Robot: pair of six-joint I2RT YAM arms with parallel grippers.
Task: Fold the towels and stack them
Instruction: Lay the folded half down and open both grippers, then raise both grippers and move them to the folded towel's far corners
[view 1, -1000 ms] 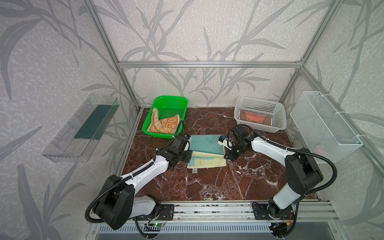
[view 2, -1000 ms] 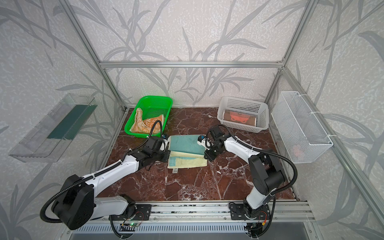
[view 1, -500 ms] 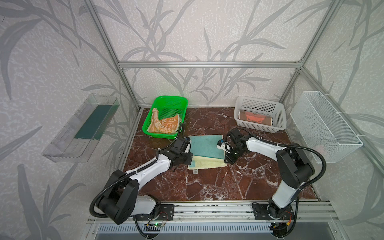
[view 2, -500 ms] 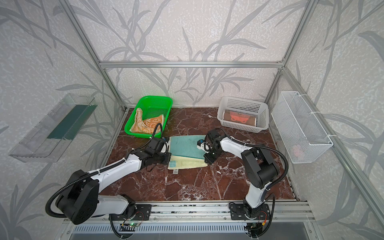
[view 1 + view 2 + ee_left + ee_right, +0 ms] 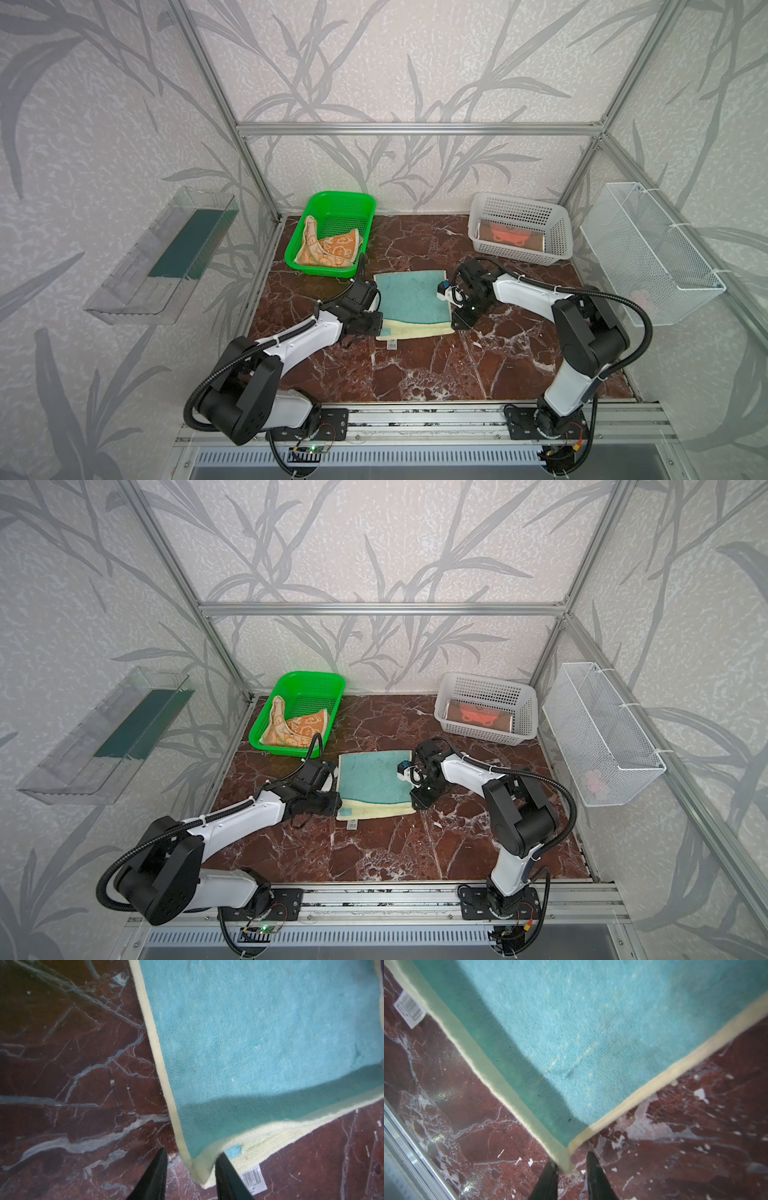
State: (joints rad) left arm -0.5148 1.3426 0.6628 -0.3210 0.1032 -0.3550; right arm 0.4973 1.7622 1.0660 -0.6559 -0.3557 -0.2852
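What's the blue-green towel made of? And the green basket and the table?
The blue-green towel looks like soft terry cloth: fuzzy loops, limp folded edge. The green basket seems glossy moulded plastic, mesh holes. The table looks like polished red-brown marble, white-veined, perhaps only a print.

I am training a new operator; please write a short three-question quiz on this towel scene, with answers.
1. Multiple choice: what lies in the white basket? A) a blue cup B) a salmon-orange towel C) nothing.
2. True or false: the cartoon-face towel is stacked on the teal towel.
3. Short answer: where are the left gripper and the right gripper?
Key: 1 B. 2 False; it lies crumpled in the green basket. 3 Each is open at a near corner of the teal towel's folded-over layer.
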